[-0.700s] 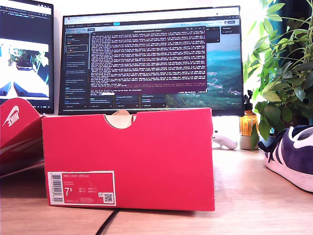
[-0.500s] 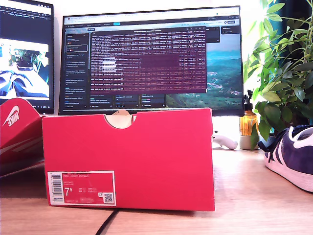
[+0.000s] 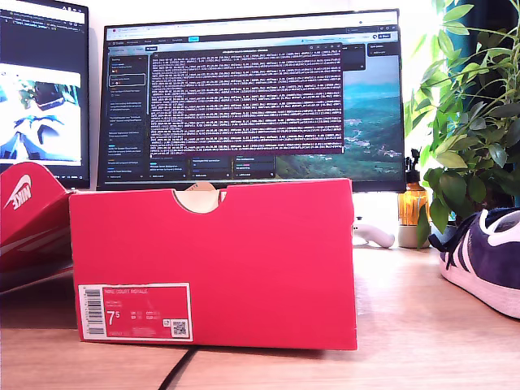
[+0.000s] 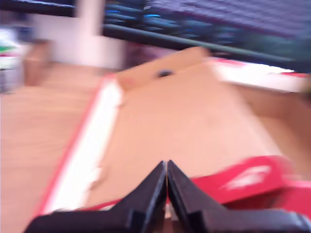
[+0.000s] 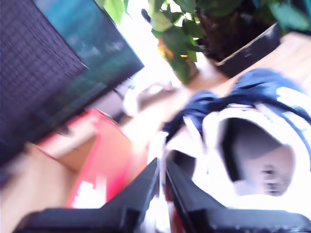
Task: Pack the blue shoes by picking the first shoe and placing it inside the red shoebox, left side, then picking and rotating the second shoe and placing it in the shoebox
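The red shoebox (image 3: 213, 264) stands on the wooden desk (image 3: 422, 325) in the middle of the exterior view, its barcode label (image 3: 135, 311) marked 7.5 facing the camera and the half-round notch in its top edge showing pale cardboard behind; the swoosh-marked red lid (image 3: 28, 223) leans at the exterior view's left, just beside the box. One blue shoe (image 3: 485, 260) lies on the desk at the exterior view's right edge, well apart from the box, white stripes and thick white sole toward the camera; a potted plant (image 3: 467, 114) stands behind it, and a wide monitor (image 3: 252, 101) full of terminal text fills the background, with a second screen (image 3: 42, 93) at the exterior view's left. Neither arm shows in the exterior view.

My first gripper (image 4: 166, 167) hangs over the open shoebox (image 4: 184, 141), looking down on its bare brown cardboard floor and white-edged rim; its black jaws are pressed together at the tips with nothing between them; the picture is blurred.

My second gripper (image 5: 161, 165) sits above a blue shoe (image 5: 252, 141), whose white lining and opening face the camera, with the red box (image 5: 104, 155) beside it; the jaws are nearly closed, a thin gap between the tips; the blur keeps me from telling whether they pinch any part of the shoe.
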